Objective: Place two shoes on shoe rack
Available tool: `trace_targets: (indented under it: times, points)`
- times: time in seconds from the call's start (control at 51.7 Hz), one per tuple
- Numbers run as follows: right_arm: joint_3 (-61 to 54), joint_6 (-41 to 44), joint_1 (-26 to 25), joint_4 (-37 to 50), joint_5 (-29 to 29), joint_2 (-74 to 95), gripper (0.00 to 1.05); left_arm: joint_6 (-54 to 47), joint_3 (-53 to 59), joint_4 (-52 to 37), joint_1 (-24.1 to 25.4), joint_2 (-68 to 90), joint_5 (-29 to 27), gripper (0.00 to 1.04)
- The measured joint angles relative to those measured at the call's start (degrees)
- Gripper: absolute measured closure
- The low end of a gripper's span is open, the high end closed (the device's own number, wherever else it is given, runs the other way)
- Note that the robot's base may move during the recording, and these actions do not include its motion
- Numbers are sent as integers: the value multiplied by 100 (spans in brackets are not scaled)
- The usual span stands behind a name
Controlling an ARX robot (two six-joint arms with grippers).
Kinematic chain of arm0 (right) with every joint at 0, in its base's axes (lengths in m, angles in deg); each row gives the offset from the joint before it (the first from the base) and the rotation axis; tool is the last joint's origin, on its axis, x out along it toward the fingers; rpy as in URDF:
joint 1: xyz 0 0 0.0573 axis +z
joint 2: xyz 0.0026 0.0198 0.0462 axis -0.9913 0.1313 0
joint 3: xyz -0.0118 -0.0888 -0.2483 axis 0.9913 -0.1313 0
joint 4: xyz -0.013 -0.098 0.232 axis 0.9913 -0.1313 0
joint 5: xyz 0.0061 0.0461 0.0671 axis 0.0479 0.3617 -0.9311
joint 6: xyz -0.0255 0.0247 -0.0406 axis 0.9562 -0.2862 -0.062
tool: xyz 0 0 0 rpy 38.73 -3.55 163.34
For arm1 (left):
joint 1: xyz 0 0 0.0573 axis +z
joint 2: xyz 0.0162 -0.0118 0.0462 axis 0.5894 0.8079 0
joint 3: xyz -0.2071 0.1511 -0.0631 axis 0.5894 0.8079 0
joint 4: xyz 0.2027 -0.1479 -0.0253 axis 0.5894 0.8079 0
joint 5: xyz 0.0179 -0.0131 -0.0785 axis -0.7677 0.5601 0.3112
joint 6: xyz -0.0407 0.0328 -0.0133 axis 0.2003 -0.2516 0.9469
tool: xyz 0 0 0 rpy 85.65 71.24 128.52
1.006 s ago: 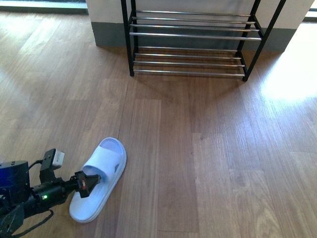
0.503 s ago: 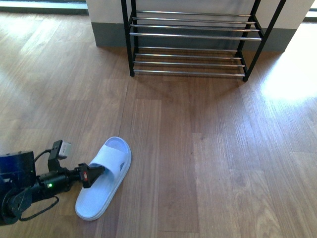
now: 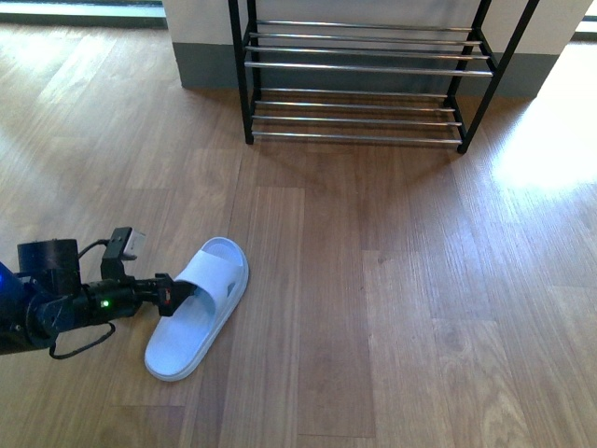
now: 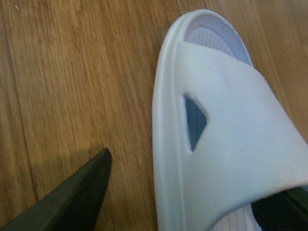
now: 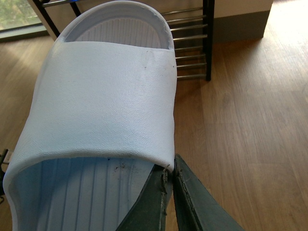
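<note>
Slide (image 3: 197, 308) — strap astride left gripper (image 3: 173, 296)

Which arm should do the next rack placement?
Right. The right gripper is shut on the held slide, with the shoe rack ahead. The left gripper is open around the floor slide strap, not lifted yet.

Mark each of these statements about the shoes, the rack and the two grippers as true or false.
1. A pale blue slide lies on the wooden floor. True.
2. A shoe sits on the rack. False: no shoe shows on the tiers in view.
3. The left gripper is open at the slide's side, one finger outside it. True.
4. The right gripper holds nothing. False: it is shut on the strap edge of a second slide.
</note>
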Motion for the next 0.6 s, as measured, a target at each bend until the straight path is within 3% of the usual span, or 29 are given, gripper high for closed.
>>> trace_targets:
  times: [0.116,0.29,0.425,0.6]
  points:
    - [0,0,0,0,-2,0,104,-297,-483,435,-9,151,-168,49]
    - [0,0,0,0,0,0,104,-437,-907,828,-15,297,-221,71]
    - [0,0,0,0,0,0,104,-496,-1185,1102,-17,409,-87,85]
    - [0,0,0,0,0,0,104,-625,-1460,1305,-22,533,22,93]
